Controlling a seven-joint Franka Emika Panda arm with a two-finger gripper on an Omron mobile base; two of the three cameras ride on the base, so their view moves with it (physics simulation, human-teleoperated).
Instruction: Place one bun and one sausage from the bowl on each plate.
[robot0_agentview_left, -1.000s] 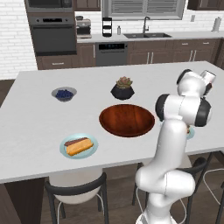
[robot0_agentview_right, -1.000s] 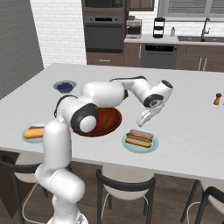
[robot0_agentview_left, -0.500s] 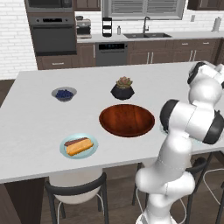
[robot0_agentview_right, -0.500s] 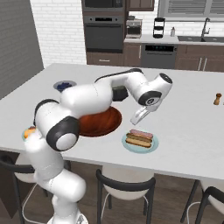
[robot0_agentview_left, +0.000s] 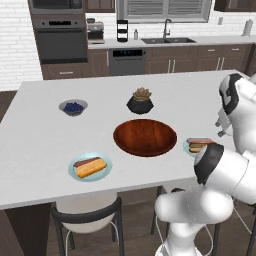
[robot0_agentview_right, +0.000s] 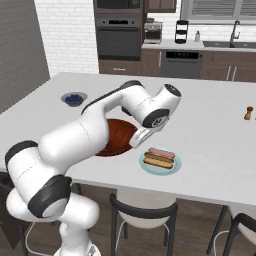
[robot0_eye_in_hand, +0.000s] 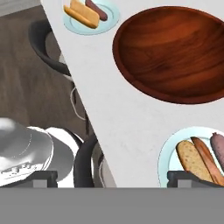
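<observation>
White kitchen island counter (robot0_agentview_left: 45, 145): wooden bowl (robot0_agentview_left: 145, 137) at centre, one plate (robot0_agentview_left: 90, 167) on each side. Wall oven (robot0_agentview_left: 61, 39) behind. Gripper (robot0_eye_in_hand: 111, 178) jaws spread wide, holding nothing.

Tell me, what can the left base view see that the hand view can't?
The left base view takes in the far side of the counter: the blueberry bowl, the succulent pot and the oven behind. Both views show the open gripper and the dark floor below the counter edge. Both share the empty wooden bowl, the one plate and the other plate, each with a bun and a sausage.
</observation>
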